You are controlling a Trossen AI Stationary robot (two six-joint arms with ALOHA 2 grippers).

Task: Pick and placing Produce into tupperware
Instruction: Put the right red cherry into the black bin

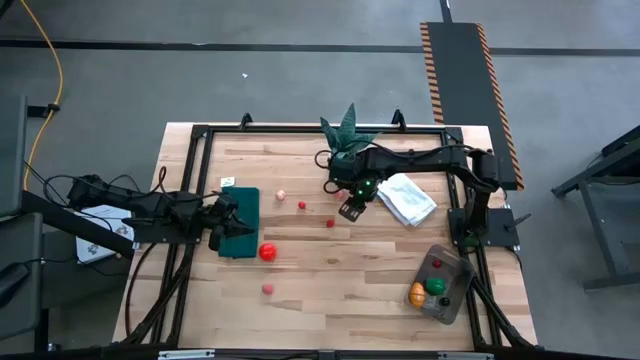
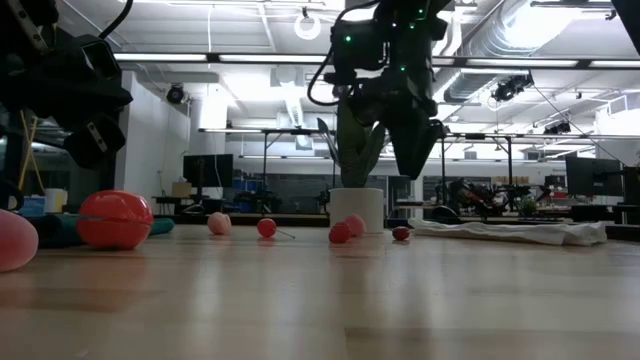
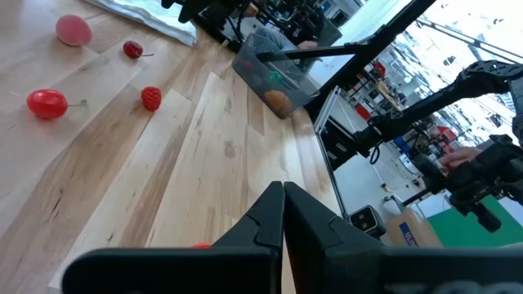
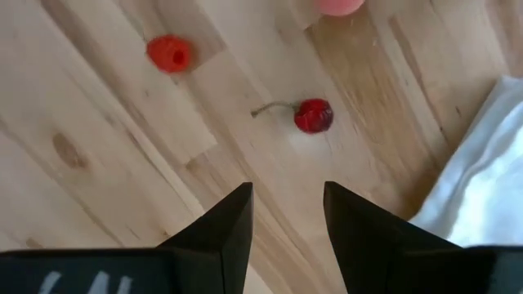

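Small pieces of produce lie loose on the wooden table: a dark red cherry [image 4: 314,115], a red berry [image 4: 170,53], a big red tomato [image 1: 267,252] and a pink ball [image 1: 268,288]. My right gripper [image 4: 288,212] hangs open above the table's middle [image 1: 349,209], pointing down. The cherry lies on the boards just beyond its fingertips, with nothing between the fingers. The tupperware [image 1: 440,283] stands at the near right, with orange, green and red pieces inside. My left gripper [image 3: 282,214] is shut and empty, and waits at the left over a dark green mat [image 1: 243,205].
A folded white cloth [image 1: 407,198] lies just right of my right gripper. A spiky green plant in a white pot [image 1: 347,130] stands behind it at the far edge. More small red and pink pieces [image 1: 302,205] lie between the mat and the gripper.
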